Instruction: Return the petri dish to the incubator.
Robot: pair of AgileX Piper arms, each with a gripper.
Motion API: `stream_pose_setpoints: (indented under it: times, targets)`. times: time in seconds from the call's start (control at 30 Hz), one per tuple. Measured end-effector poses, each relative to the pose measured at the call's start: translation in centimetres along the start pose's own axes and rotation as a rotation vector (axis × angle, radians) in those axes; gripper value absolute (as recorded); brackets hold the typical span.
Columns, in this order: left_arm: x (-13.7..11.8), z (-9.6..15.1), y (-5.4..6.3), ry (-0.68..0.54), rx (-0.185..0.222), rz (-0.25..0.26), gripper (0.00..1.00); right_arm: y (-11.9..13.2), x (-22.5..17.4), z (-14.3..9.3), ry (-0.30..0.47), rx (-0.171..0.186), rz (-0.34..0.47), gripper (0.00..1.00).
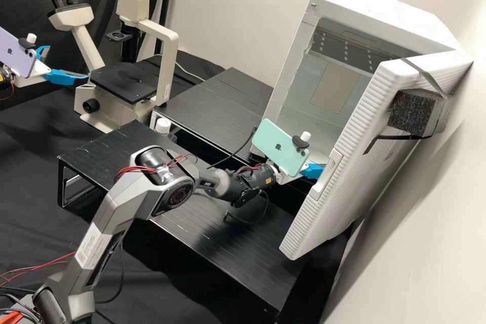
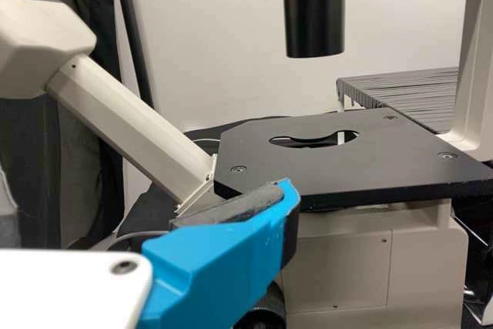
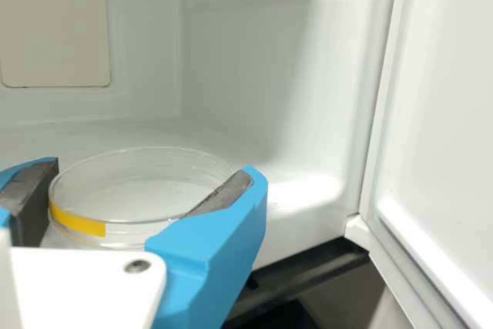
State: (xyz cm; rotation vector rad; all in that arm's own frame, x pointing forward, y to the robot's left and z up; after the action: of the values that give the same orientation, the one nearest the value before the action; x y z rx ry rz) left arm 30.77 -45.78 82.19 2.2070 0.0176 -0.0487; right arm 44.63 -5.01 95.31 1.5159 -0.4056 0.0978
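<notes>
My right gripper (image 1: 312, 171) is at the lower part of the white incubator's (image 1: 377, 5) opening, partly behind its open door (image 1: 354, 154). In the right wrist view, the right gripper (image 3: 152, 179) is shut on the clear petri dish (image 3: 139, 190), which has a yellow strip on its side; pads press opposite sides of its rim. The dish is level, in front of the white interior; whether it touches the incubator floor (image 3: 289, 225) I cannot tell. My left gripper (image 1: 68, 62) stands open beside the microscope (image 1: 167, 55). In the left wrist view, the left gripper (image 2: 146, 206) is near the black stage (image 2: 370, 152).
A black riser (image 1: 217, 106) stands between the microscope and incubator. Lower black platforms (image 1: 202, 228) lie beneath the right arm, and a white-capped bottle (image 1: 163, 125) stands behind its elbow. The incubator door's inner face (image 3: 439, 129) rises close beside the opening.
</notes>
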Motion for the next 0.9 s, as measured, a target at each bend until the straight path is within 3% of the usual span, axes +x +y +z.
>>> stream_pose_setpoints:
  times: [0.1, 0.23, 0.37, 0.73, 0.77, 0.9]
  targets:
    - [0.0, 0.0, 0.0, 0.000, 0.000, 0.000, 1.00, 0.4, 0.6, 0.3, 0.010, 0.017, -0.012, 0.00]
    - [0.0, 0.0, 0.0, 0.000, 0.000, 0.000, 1.00, 0.8, 1.6, 0.7, 0.026, 0.067, -0.029, 0.00]
    - [0.0, 0.0, 0.0, 0.000, 0.000, 0.000, 1.00, 0.8, 2.3, 1.0, 0.051, 0.080, -0.058, 0.00]
    - [0.0, 0.0, 0.0, 0.000, 0.000, 0.000, 1.00, 0.9, 3.1, 0.8, 0.074, 0.044, -0.089, 0.00]
    - [0.0, 0.0, 0.0, 0.000, 0.000, 0.000, 1.00, 0.9, 3.1, 0.8, 0.074, 0.044, -0.089, 1.00]
    - [0.0, 0.0, 0.0, 0.000, 0.000, 0.000, 1.00, 0.9, 3.1, 0.8, 0.075, 0.030, -0.088, 1.00]
